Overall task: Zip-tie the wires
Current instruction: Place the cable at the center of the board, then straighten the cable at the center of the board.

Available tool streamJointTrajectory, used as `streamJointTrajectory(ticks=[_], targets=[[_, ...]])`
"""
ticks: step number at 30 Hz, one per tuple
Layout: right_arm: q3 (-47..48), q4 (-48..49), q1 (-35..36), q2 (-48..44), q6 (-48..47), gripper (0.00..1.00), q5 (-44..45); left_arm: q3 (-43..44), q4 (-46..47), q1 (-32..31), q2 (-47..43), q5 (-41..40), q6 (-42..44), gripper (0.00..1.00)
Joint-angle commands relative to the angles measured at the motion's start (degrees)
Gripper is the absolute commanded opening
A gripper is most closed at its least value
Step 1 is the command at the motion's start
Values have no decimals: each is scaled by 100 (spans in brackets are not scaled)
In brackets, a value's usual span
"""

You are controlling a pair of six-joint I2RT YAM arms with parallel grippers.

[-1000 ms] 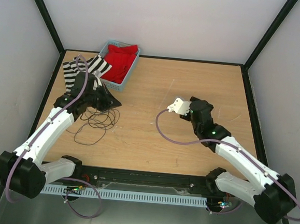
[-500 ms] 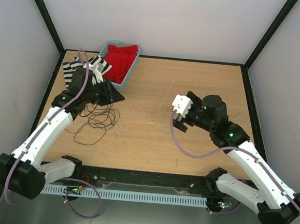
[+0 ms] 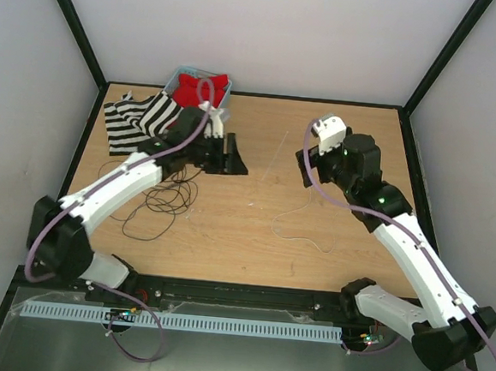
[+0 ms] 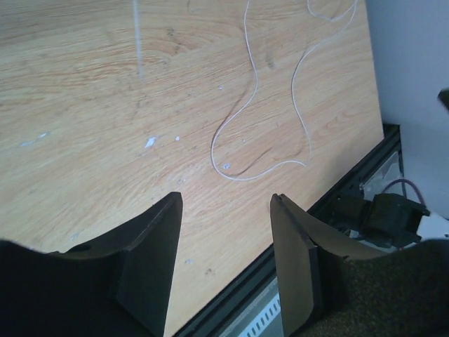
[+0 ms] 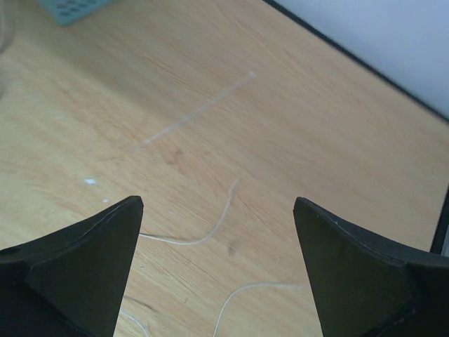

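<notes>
The wires lie in two places. A loose tangle of black wires (image 3: 159, 197) rests left of centre, and one pale whitish wire (image 3: 300, 230) curls at centre right, also seen as the whitish wire (image 4: 238, 119) and the whitish wire (image 5: 210, 232) in the wrist views. My left gripper (image 3: 233, 160) hovers right of the black tangle. In its wrist view the left gripper (image 4: 226, 200) is open with only bare wood between the fingers. My right gripper (image 3: 305, 168) hangs above and behind the pale wire. Its wrist view shows the right gripper (image 5: 217, 203) wide open and holding nothing.
A thin pale straight strip (image 3: 275, 156) lies on the wood between the grippers, also visible as the strip (image 5: 196, 112). A blue basket (image 3: 172, 83) with red cloth (image 3: 200, 87) stands at the back left, next to a striped cloth (image 3: 137, 117). Black frame rails edge the table.
My left arm swung right, off the black tangle, and its jaws opened. My right arm rose toward the back with jaws opened wide. The pale wire now lies loose on the table.
</notes>
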Motion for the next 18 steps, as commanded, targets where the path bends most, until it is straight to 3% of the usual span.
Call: streamJointTrajectory(ticks=[1,9,18], targets=[[-66,218,-807,166,1213,99,665,554,484,-516,900,-321,127,56],[-890,750,-2608,-30,2049,99,148,2020,772,-1208,2957,-762,96,61],[-1276,1025,-2778,-292,2181,99,593,3565,775,-1620,4755,-1124,51,66]])
